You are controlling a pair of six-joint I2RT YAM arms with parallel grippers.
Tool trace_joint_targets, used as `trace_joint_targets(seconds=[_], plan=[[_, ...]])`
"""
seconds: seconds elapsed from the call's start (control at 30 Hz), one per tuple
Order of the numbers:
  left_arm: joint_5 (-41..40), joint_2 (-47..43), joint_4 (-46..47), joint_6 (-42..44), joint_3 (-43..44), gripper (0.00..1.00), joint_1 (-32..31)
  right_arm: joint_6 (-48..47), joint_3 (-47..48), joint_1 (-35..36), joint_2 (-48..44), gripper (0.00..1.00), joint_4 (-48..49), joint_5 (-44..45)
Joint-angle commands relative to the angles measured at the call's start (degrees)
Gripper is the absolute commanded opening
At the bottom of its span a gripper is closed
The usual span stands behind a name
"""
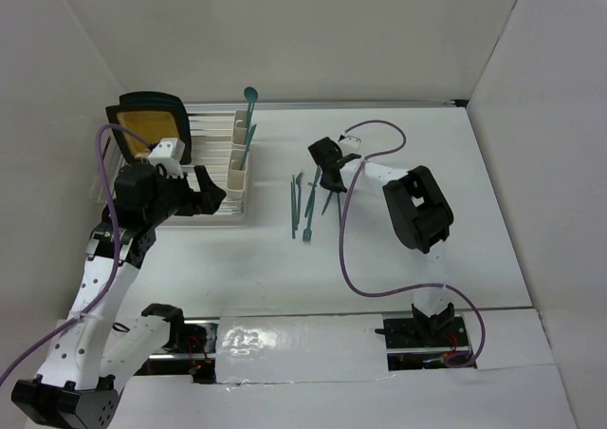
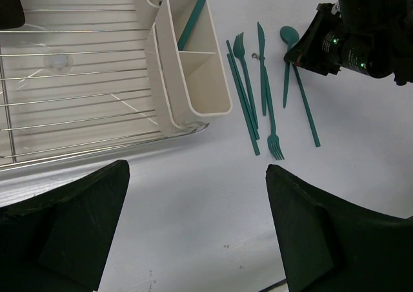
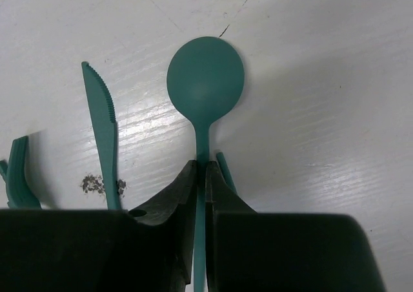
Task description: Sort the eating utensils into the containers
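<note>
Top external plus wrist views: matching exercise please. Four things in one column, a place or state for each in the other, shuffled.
Things
1. spoon in the right wrist view
2. knife beside it
3. yellow plate
4. left gripper

Places and states
a. jaws wide open, nothing between them
b. propped in the dish rack
c. lying flat on the table
d. handle pinched by the right gripper

Pairs: 1-d, 2-c, 3-b, 4-a
</note>
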Motion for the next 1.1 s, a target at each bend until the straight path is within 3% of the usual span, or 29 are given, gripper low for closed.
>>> trace_joint_targets(seconds=[0.0,0.17,0.27,0.4,0.53,0.73,0.83,1.07], plan=[[0.85,-0.44,1.46,0.3,1.68,1.0,-0.32,-4.71,-1.62,-0.46,3.1,0.01,-4.22,0.1],[1.82,-0.44,1.63,0.13,2.12,1.0,-0.23,-11.22,-2.15,-0.29,-1.98,0.0,1.05,-3.94],[3.05,0.0,1.9,0.04,3.17,1.0,-0.23,-16.57,-3.55,-0.73,-9.88,0.0,8.24,-10.26],[3.84,0.17,3.3,-0.31,3.71,1.0,-0.23,-21.67,-5.75,-1.52,-22.53,0.0,25.7,-22.03],[4.99,0.53,5.23,-0.75,3.62,1.0,-0.15,-22.83,-4.27,-1.78,-26.42,0.0,36.88,-29.95],[7.26,1.05,7.43,-0.93,3.79,1.0,0.12,-21.08,2.24,-0.82,-23.37,0.0,54.89,-40.07],[7.71,0.88,7.52,-1.19,2.92,1.0,0.64,-20.72,2.24,2.24,-21.52,0.0,64.04,-39.46],[6.21,1.67,9.54,0.38,3.61,1.0,1.61,-22.39,3.39,8.06,-15.02,0.0,72.6,-36.38]])
